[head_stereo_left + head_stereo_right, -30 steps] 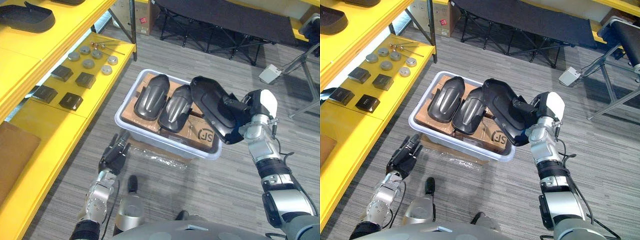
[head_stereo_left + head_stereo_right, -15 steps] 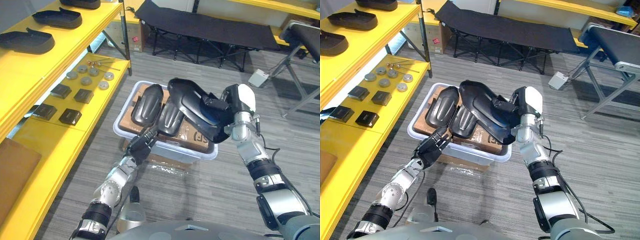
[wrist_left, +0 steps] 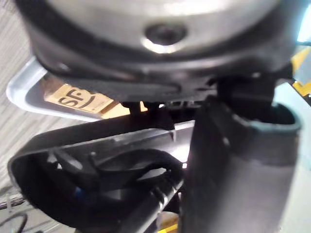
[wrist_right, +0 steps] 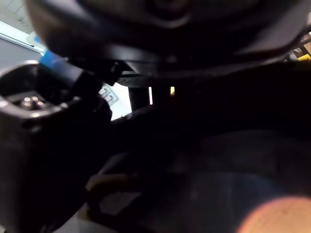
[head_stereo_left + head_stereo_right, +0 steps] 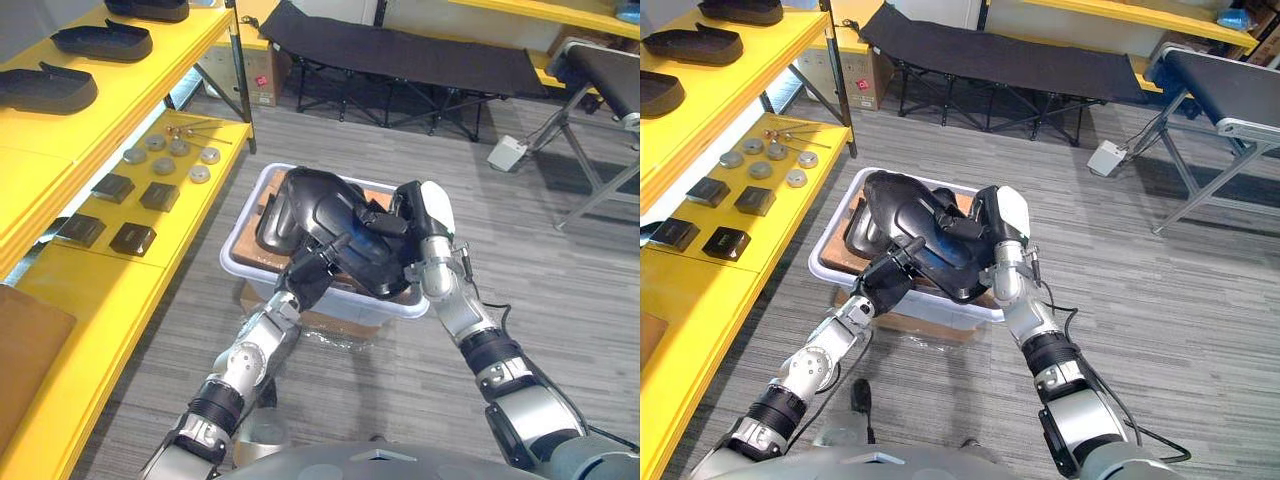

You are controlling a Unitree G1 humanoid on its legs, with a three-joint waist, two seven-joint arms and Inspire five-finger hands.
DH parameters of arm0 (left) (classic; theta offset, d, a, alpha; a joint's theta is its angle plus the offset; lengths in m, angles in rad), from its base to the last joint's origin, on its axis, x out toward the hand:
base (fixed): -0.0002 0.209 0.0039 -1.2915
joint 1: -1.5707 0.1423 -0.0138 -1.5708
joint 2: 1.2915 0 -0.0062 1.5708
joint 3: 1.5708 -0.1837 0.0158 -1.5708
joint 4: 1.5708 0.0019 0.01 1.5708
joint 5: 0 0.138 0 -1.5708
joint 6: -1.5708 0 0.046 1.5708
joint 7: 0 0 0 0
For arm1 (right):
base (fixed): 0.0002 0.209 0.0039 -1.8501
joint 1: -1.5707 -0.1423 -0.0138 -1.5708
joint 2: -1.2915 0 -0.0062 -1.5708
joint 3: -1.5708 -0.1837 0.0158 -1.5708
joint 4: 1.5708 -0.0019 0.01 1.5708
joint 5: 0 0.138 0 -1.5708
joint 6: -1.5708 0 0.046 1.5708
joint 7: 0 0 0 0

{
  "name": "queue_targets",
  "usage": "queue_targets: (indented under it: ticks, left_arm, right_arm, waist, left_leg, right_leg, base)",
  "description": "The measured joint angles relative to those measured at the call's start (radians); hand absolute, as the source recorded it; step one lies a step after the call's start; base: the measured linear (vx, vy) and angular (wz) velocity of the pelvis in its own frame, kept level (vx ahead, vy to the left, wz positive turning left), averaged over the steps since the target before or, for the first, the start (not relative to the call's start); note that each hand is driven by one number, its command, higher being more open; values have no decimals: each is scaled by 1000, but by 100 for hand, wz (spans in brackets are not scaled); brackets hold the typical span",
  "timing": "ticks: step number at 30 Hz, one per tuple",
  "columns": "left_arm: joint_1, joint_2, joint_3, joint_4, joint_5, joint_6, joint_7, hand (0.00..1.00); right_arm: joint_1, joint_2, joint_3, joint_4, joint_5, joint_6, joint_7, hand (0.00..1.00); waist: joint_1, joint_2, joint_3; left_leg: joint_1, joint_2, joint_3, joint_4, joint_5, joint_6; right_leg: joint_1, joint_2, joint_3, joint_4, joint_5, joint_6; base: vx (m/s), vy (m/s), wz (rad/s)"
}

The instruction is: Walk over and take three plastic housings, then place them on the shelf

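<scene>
The yellow shelf [image 5: 60, 290] fills the head view from 7 to 11 o'clock, its upper level carrying three dark housings [image 5: 45, 88] laid in a row toward 11 o'clock. A black folding cot [image 5: 400, 50] stands on the grey floor at 12 o'clock. Near the centre a white plastic bin [image 5: 240, 275] sits on a cardboard box [image 5: 330, 322], just beside the shelf's lower level.

Over the bin hangs a large black plastic housing [image 5: 330, 215], tilted, its hollow side turned toward 3 o'clock. The right robot hand [image 5: 415, 215] comes in from 4 o'clock and holds this housing, fingers curled into its hollow and the white-covered back of the hand on the 3 o'clock side. The left robot hand [image 5: 310, 275] reaches up from 7 o'clock and meets the housing's lower edge at 6 o'clock, above the bin's near rim; I cannot tell whether its fingers grip that edge or merely touch it.

On the shelf's lower level, at 9 o'clock from the bin, lie four dark square blocks [image 5: 130, 238], and beyond them, toward 11 o'clock, a cluster of small metal discs [image 5: 165, 165]
</scene>
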Motion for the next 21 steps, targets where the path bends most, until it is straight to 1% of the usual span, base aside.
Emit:
queue_targets:
  ticks: [3,7,8,12,13,16,21]
  left_arm:
    - [0,0,-19,0,-3,-32,42,0]
    - [-4,-7,-45,0,-50,-96,96,0]
    - [-4,-8,-48,0,-50,-112,123,0]
    - [-5,-8,-48,2,-50,-127,198,0]
    - [-5,-8,-44,7,-51,-137,218,0]
    - [-5,-8,-41,7,-51,-161,225,0]
    - [-5,-9,-56,7,-83,-172,224,0]
  right_arm:
    - [2,12,26,0,14,-3,-21,0]
    - [39,30,59,0,44,-6,-37,0]
    - [53,34,71,0,48,-6,-43,0]
    - [86,52,97,-31,58,-23,-53,0]
    - [89,62,109,-48,58,-28,-59,0]
    - [89,68,120,-76,58,-34,-64,0]
    - [92,70,120,-78,85,-35,-77,0]
  waist:
    - [-2,6,-10]
    - [-3,7,-15]
    - [-3,7,-17]
    - [-7,5,-20]
    - [-12,2,-23]
    - [-18,-6,-29]
    - [-22,-11,-32]
  left_leg:
    - [0,0,-3,0,0,0]
    - [0,0,-7,0,0,-1]
    - [0,-1,-7,0,0,-1]
    - [0,-1,-7,0,0,-1]
    - [0,-1,-6,0,0,-1]
    - [-1,-1,-6,0,0,-1]
    - [-1,-2,-4,0,0,-1]
  right_leg:
    - [2,1,-1,-1,0,0]
    - [3,2,-3,-2,0,0]
    - [3,2,-3,-2,0,0]
    - [2,2,-2,-2,0,0]
    - [0,2,-1,-2,0,0]
    - [0,2,-1,-2,0,0]
    - [-7,1,-1,-3,0,0]
  base:
    - [0,0,0]
    - [0,0,0]
    - [0,0,0]
    - [0,0,0]
    - [0,0,0]
    - [0,0,0]
    - [0,0,0]
